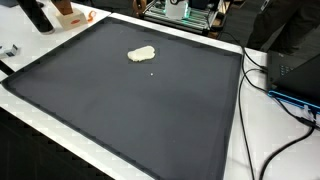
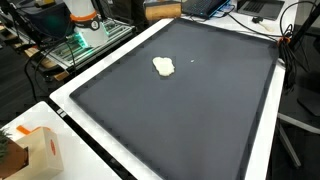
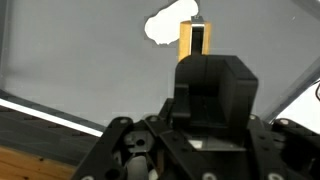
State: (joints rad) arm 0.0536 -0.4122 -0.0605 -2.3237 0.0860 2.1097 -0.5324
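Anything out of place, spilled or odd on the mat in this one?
A pale, irregular blob lies alone on the dark mat, in both exterior views. A tiny light speck sits apart from it, like a crumb or a smear. What the blob is cannot be told. Nothing else stands out.

No text, label, brand, number or sign legible in any view, gripper [image 3: 196, 40] included

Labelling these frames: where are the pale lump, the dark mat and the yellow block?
pale lump [image 1: 142, 54], in an exterior view, on its middle.
dark mat [image 1: 120, 110], in an exterior view, on its bare centre.
yellow block [image 3: 186, 44], in the wrist view, on its left side.
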